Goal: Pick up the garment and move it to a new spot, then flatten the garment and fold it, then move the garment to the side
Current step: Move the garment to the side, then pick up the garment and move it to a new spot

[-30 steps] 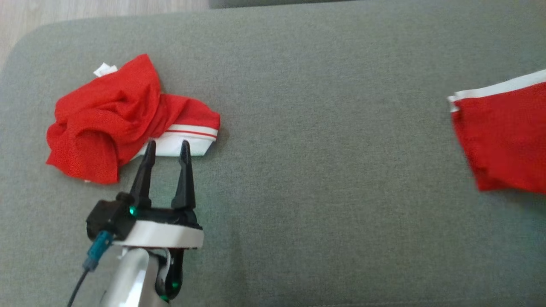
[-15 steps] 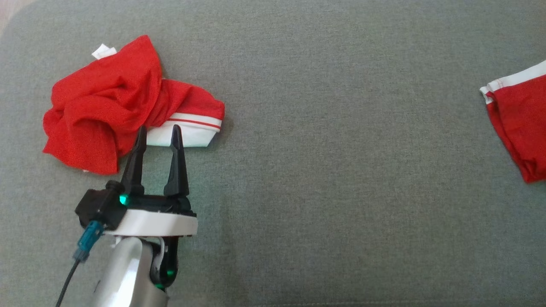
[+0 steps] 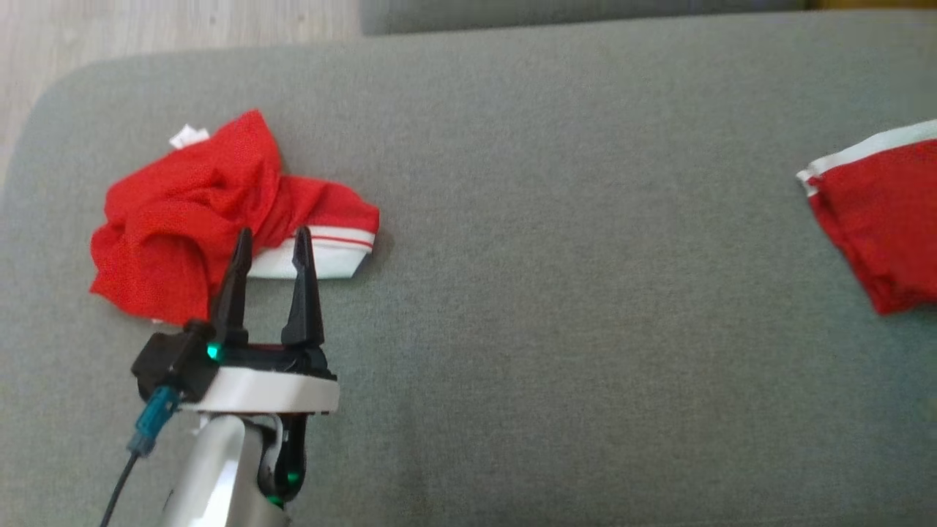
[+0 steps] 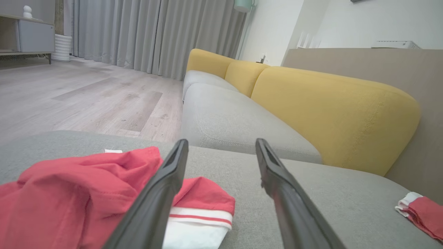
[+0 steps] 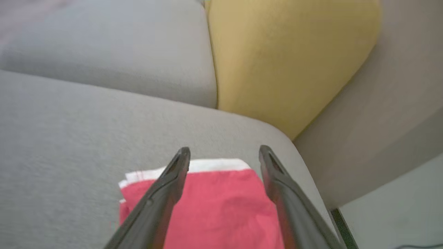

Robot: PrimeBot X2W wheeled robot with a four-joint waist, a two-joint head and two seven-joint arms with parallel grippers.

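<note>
**Left end effector lines up on crumpled garment**

Fingers apart, its tips sit at the white hem. The garment lies just ahead and leftward on the grey cushion, long axis crosswise to the fingers. The left arm is nearer. Right end effector, also spread, hangs over a second red piece, well apart.

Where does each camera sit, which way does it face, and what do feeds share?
Head view: on the head, facing down at the grey fabric cushion; left gripper, pale forearm lower left.
Left wrist view: low along left fingers, past the crumpled red garment with white band, toward yellow sofa backrests.
Right wrist view: down along the right gripper onto a flat red white-edged cloth.
Shared: head and left wrist both show both red pieces.
</note>
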